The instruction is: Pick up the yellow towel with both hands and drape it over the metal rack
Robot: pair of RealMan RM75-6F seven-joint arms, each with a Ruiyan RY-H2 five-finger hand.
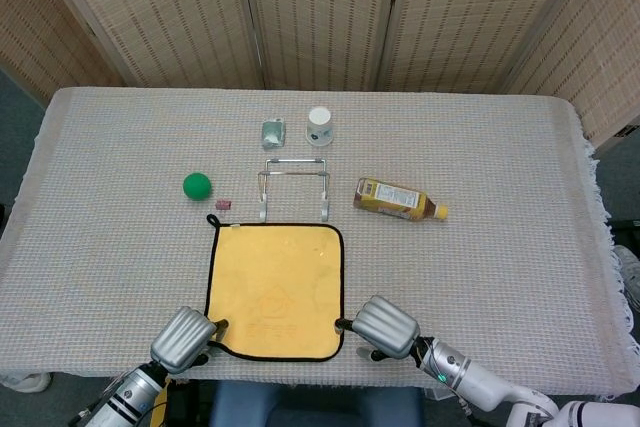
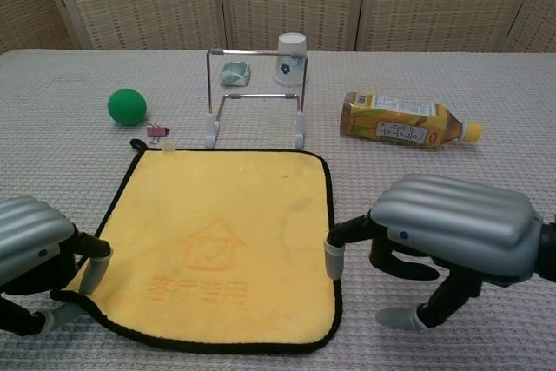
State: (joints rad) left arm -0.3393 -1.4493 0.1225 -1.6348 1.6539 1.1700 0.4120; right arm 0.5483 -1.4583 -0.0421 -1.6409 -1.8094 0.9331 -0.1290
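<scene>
The yellow towel (image 1: 275, 287) (image 2: 226, 232), edged in black, lies flat on the table in front of the metal rack (image 1: 294, 161) (image 2: 257, 51). My left hand (image 1: 185, 339) (image 2: 30, 254) is at the towel's near-left corner. One finger lies on top of the cloth and the thumb sits under the slightly raised edge, pinching it. My right hand (image 1: 385, 327) (image 2: 452, 241) hovers just right of the near-right corner with its fingers apart. One fingertip (image 2: 334, 260) touches the towel's right edge, and the hand holds nothing.
A tea bottle (image 1: 398, 199) (image 2: 404, 121) lies on its side to the right of the rack. A green ball (image 1: 197, 185) (image 2: 127, 106) and a pink clip (image 1: 223, 204) (image 2: 157, 131) sit to its left. Behind it are a paper cup (image 1: 319, 127) (image 2: 292, 58) and a small packet (image 1: 272, 133).
</scene>
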